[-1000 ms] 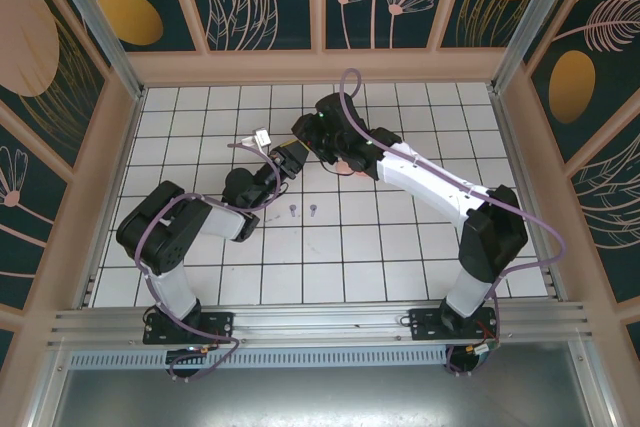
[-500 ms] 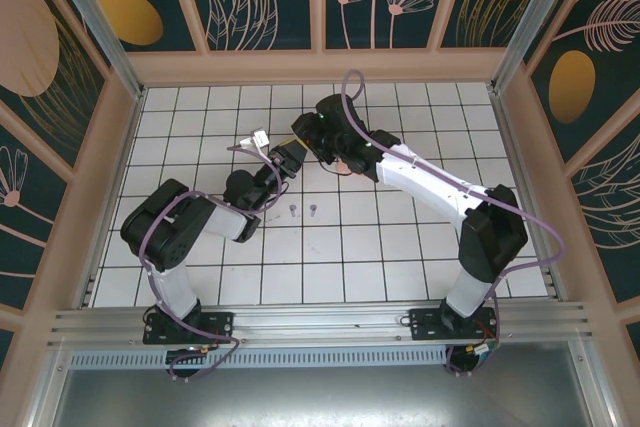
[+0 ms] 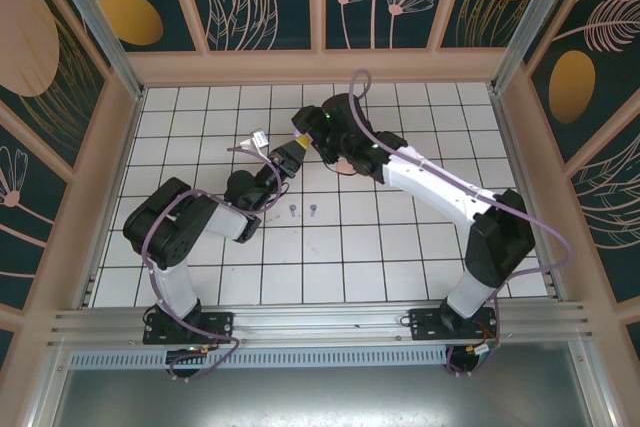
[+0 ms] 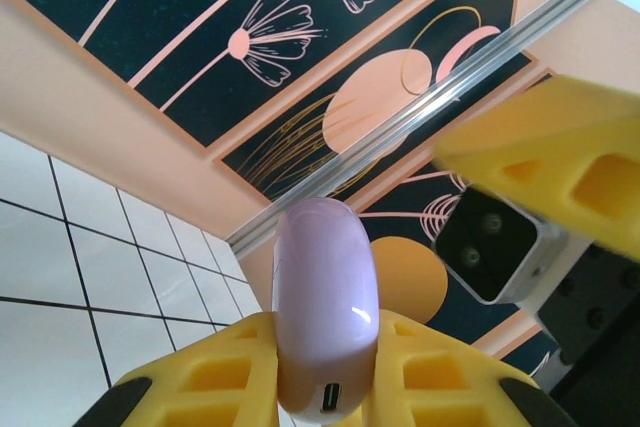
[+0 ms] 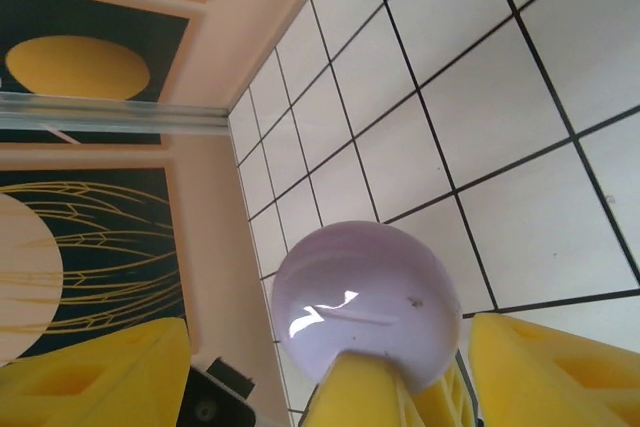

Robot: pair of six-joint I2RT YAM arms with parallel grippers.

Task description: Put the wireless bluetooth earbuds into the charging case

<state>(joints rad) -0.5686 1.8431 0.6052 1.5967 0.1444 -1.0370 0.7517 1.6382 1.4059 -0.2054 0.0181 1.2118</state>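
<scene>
The left hand [image 4: 325,332] is pressed together on a lilac charging case [image 4: 322,277], pinching its lower part between the two yellow fingers [image 4: 215,372], with the small charging port facing the wrist camera at the bottom. The case's long axis runs straight out from the left hand's fingers, rounded end away from it. Facing it, the right hand [image 5: 330,347] is spread, one yellow finger on each side of that rounded end [image 5: 368,297]. From the right wrist the fingers look apart from the shell rather than gripping it, though the gap on one side is thin. From above, the two hands meet above the far middle of the white tiled worktop [image 3: 400,247], the left hand [image 3: 288,159] reaching up from its side and the right hand [image 3: 318,135] bent over from the other. I can make out no seam or raised lid, so I judge the case to be closed and not yet ready to take anything. Two lilac earbuds [image 3: 292,211] [image 3: 313,210] lie on the tiles nearer the arm bases than both hands, just beside the left forearm. The left arm is nearer them, but its hand is full, so the free right hand seems the likelier one to open the lid and then fetch them.
</scene>
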